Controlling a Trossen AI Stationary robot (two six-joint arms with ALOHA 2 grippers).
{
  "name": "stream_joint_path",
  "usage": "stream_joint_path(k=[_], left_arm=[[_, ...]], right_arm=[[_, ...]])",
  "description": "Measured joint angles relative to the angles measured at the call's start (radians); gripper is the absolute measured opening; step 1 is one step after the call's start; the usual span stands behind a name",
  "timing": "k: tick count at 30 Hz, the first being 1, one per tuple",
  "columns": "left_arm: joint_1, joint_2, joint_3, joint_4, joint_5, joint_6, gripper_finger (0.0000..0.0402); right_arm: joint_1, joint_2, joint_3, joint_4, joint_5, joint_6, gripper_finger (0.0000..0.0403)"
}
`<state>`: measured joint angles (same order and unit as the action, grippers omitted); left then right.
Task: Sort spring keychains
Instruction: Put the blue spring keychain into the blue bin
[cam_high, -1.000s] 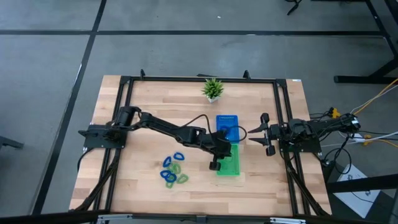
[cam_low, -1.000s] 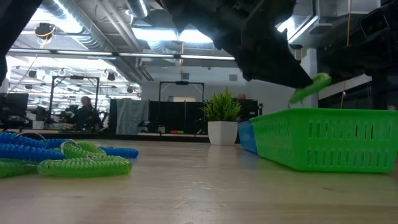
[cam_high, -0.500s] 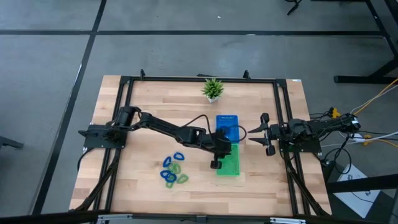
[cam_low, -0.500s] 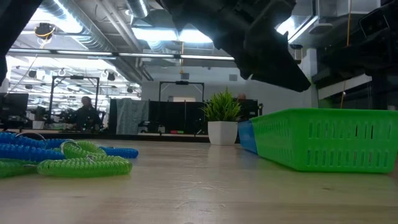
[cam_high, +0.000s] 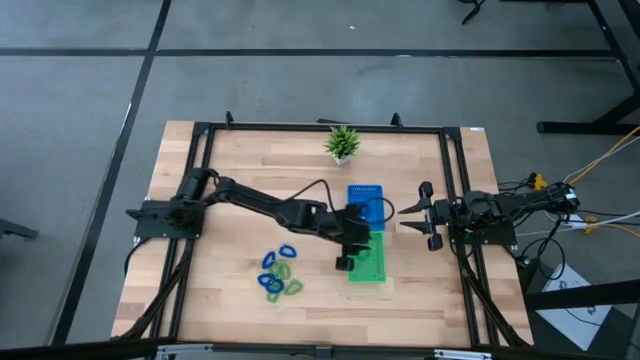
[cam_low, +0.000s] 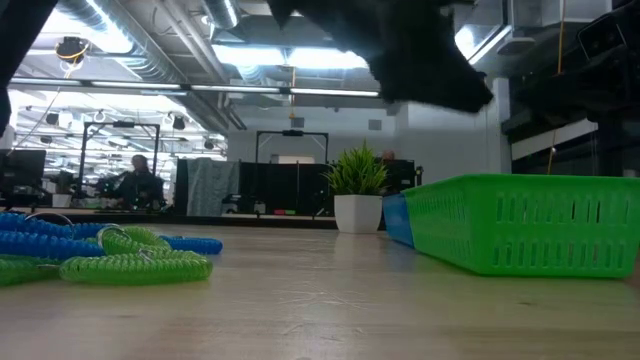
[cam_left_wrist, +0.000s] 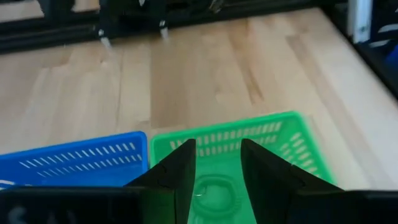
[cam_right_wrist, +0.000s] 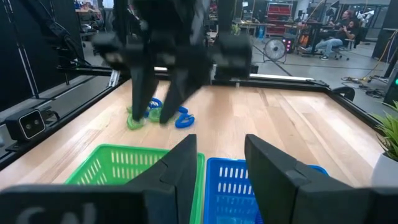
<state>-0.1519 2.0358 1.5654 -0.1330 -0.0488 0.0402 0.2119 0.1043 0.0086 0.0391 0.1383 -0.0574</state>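
Note:
Several blue and light green spring keychains lie in a loose pile on the table's near left, also in the low view. One green spring keychain lies flat on the floor of the green tray. My left gripper hangs open above that tray, its fingers apart over the keychain and clear of it. The blue tray stands next to the green one, on its far side. My right gripper waits open at the table's right, above the surface.
A small potted plant stands at the far middle of the table. Black frame rails run along the table's edges. Bare wood lies between the pile and the trays and along the near edge.
My left gripper has let go of a green spring keychain that it held over the green tray; the keychain has dropped out of the low view into the tray. The gripper has then risen a little above the tray.

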Motion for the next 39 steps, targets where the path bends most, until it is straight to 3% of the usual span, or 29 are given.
stream_joint_path(k=[25, 31, 39], left_arm=[[-0.083, -0.29, 0.001, -0.558, 0.087, 0.004, 0.0097], [-0.112, -0.318, 0.001, -0.66, 0.133, 0.062, 0.0097], [-0.116, -0.322, 0.001, -0.797, 0.139, 0.032, 0.0097]], right_arm=[[0.0, 0.0, 0.0, 0.0, 0.0, 0.0, 0.0136], [0.0, 0.0, 0.0, 0.0, 0.0, 0.0, 0.0136], [0.0, 0.0, 0.0, 0.0, 0.0, 0.0, 0.0136]])
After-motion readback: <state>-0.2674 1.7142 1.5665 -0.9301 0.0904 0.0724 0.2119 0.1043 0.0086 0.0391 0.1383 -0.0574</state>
